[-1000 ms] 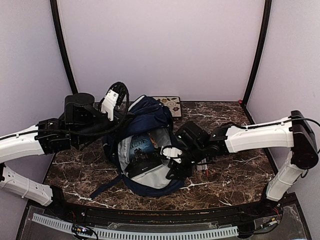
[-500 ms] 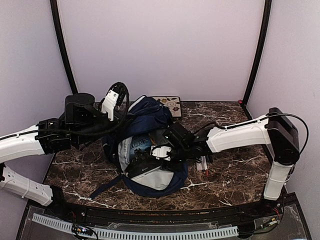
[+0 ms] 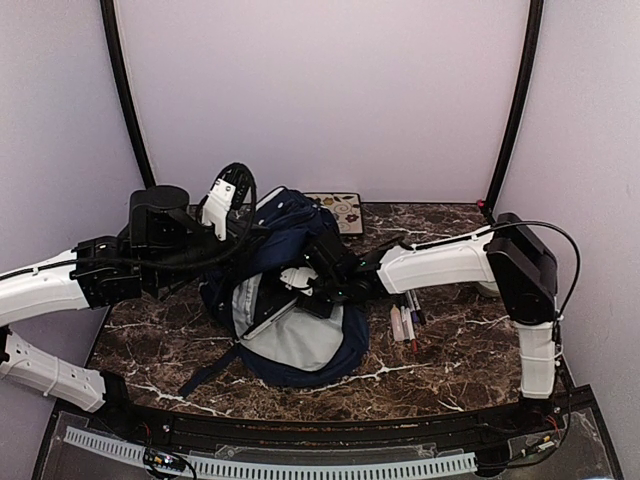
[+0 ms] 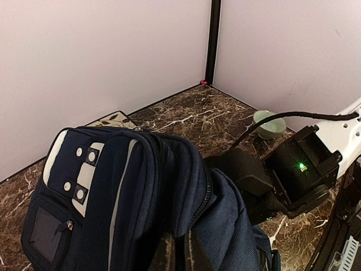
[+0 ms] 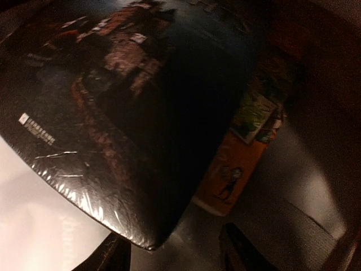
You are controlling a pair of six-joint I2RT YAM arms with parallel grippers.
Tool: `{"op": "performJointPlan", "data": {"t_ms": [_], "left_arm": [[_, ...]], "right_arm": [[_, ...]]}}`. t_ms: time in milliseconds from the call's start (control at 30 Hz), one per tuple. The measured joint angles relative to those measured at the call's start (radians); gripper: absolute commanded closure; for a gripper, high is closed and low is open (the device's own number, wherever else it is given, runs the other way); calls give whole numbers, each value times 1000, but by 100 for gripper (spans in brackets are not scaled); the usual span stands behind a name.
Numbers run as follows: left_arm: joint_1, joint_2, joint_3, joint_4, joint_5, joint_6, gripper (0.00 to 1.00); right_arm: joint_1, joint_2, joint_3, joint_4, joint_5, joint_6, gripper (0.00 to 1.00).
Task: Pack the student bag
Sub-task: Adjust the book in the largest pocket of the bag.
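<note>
- right end effector (image 5: pixel 172 255) is deep in the bag mouth, jaws about half parted, nothing clamped that i can see. corner of a shrink-wrapped dark book (image 5: pixel 113 113) sits just ahead of the tips.
- orange booklet (image 5: pixel 234 175) lies beyond it, also inside.
- left end effector (image 4: pixel 179 255) is pinched shut on the student bag (image 3: pixel 300 235) fabric near the top, holding the mouth up.
- bag lies mid desk (image 3: pixel 450 365).
- my read: books are in. pens (image 3: pixel 405 322) beside the bag and a patterned flat item (image 3: pixel 345 208) behind it aren't packed; bag not closed.

Room views bright, even; inside student bag (image 5: pixel 304 186) dim, blurred, shrink-wrap (image 5: pixel 84 195) glare.
</note>
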Motion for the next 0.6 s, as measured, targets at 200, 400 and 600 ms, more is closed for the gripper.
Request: {"op": "performJointPlan", "data": {"t_ms": [200, 400, 600], "left_arm": [[0, 2, 0, -3, 1, -10, 100], [0, 12, 0, -6, -6, -14, 100], [0, 39, 0, 5, -16, -20, 100]], "right_arm": [[-37, 23, 40, 34, 28, 41, 44], [-39, -29, -45, 11, -93, 9, 40], [-13, -236, -252, -103, -270, -48, 39]]}}
